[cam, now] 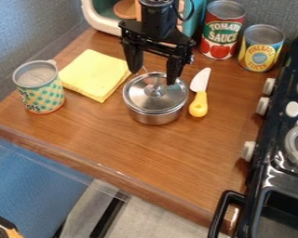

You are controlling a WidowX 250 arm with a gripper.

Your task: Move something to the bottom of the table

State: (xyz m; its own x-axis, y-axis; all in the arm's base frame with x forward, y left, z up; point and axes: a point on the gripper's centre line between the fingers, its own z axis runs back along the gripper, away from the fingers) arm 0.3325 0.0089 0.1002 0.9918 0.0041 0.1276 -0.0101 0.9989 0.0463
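The task names no thing, but the pot [155, 116] seems the likely one. It stands upright on the counter [145, 155], with the gripper [152, 78] directly over the far part of its lid [139, 96]. The lid's knob [155, 92] lies just to the near side of the gap between the fingertips; being round, the pot shows no long axis to line up with. The gripper is spread apart and grasps nothing, one finger toward the cloth side and one toward the knife side. Whether either touches the lid, I cannot tell. The pot is squat, shiny silver metal, its lid seated.

Beside the pot on one side is the yellow cloth [95, 76], with a dotted can [42, 95] beyond; on the other is the yellow-handled knife [199, 108], then the stove [273, 179] farther off. Behind the pot stand a red can [221, 35] and a yellow can [261, 51].
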